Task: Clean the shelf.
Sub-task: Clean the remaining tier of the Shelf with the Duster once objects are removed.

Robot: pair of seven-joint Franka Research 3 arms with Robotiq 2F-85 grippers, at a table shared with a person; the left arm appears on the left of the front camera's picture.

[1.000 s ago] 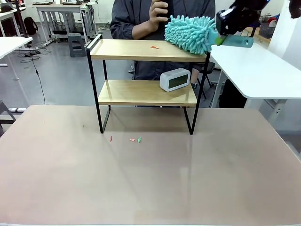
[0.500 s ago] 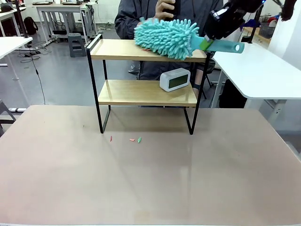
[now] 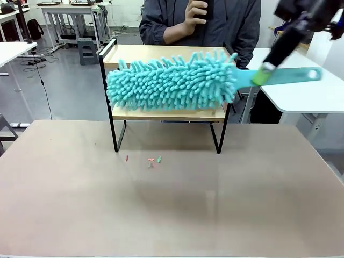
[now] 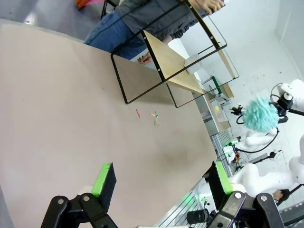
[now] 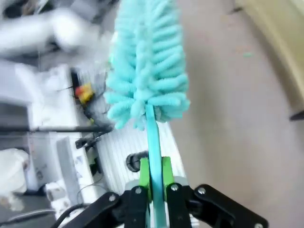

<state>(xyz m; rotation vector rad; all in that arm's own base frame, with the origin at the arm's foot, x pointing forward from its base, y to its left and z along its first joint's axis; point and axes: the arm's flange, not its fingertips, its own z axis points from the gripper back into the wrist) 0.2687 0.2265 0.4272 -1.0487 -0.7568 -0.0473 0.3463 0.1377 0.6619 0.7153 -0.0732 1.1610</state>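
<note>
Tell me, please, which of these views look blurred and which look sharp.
Right wrist view: background smeared by motion blur, the duster fairly crisp. Front view: mostly sharp, the right gripper slightly soft at the top right. Left wrist view: sharp, the shelf tilted.

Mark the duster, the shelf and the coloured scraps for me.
duster (image 3: 169,81): front view, middle of its fluffy head.
shelf (image 3: 156,52): front view, bare top board.
coloured scraps (image 3: 159,159): front view, the green piece.
</note>
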